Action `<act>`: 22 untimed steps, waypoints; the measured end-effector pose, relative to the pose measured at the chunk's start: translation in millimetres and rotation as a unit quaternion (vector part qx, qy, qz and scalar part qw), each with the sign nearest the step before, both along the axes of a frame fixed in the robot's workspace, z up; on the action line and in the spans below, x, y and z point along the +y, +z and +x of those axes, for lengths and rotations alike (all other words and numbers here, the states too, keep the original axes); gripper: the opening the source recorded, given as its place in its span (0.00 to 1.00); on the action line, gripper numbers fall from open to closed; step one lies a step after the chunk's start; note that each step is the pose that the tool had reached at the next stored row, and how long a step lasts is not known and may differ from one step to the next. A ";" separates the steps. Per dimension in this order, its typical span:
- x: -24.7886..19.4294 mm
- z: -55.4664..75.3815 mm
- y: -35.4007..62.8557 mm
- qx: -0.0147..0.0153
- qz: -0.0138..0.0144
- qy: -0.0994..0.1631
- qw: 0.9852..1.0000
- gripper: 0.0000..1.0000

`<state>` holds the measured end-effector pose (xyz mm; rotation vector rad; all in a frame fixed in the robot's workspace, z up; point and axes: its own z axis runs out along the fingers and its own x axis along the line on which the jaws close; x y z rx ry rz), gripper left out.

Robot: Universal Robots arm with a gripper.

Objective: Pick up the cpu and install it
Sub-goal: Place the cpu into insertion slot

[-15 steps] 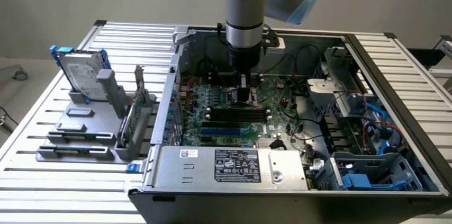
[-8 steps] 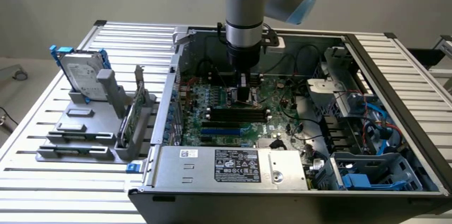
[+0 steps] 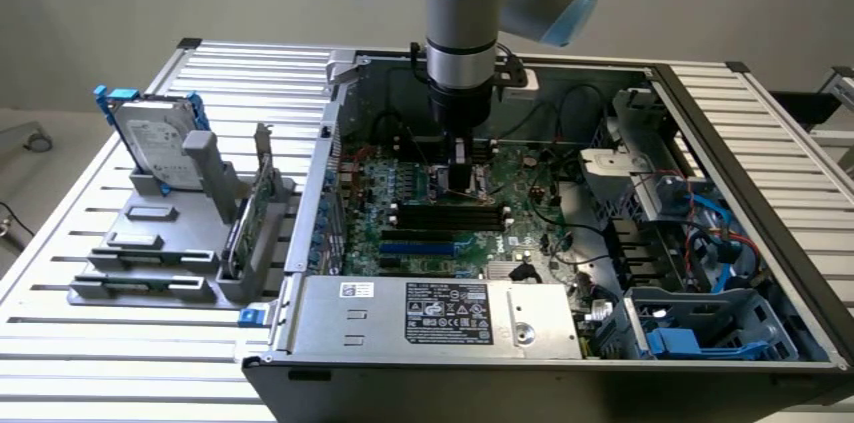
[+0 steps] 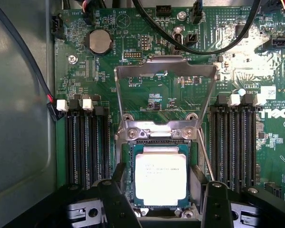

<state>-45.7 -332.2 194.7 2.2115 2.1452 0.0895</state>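
Note:
The cpu [image 4: 160, 176], a flat square chip with a silver-grey top, lies flat inside the motherboard socket [image 4: 154, 134]. The socket's metal load plate [image 4: 165, 71] stands flipped up behind it. My gripper [image 4: 165, 183] is open just above the chip, one black finger [image 4: 118, 187] on each side of it with a small gap to the chip's edges. It holds nothing. In the exterior view the arm reaches straight down into the open computer case, with the gripper [image 3: 461, 171] low over the motherboard [image 3: 441, 213].
Black memory slots [image 4: 85, 147] flank the socket on both sides. Black cables [image 4: 199, 45] arc over the board beyond the load plate. A hard drive [image 3: 154, 138] stands in a grey rack on the exterior view's left. The power supply [image 3: 434, 318] fills the case's near edge.

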 end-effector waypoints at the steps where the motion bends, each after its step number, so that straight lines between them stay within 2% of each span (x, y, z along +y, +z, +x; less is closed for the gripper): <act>1: 0.0 0.0 0.0 -0.001 0.000 0.000 1.000 0.63; 8: 0.0 0.1 0.0 -0.006 0.000 0.000 1.000 0.63; 22: -0.1 0.0 1.4 -0.007 0.000 0.000 1.000 0.63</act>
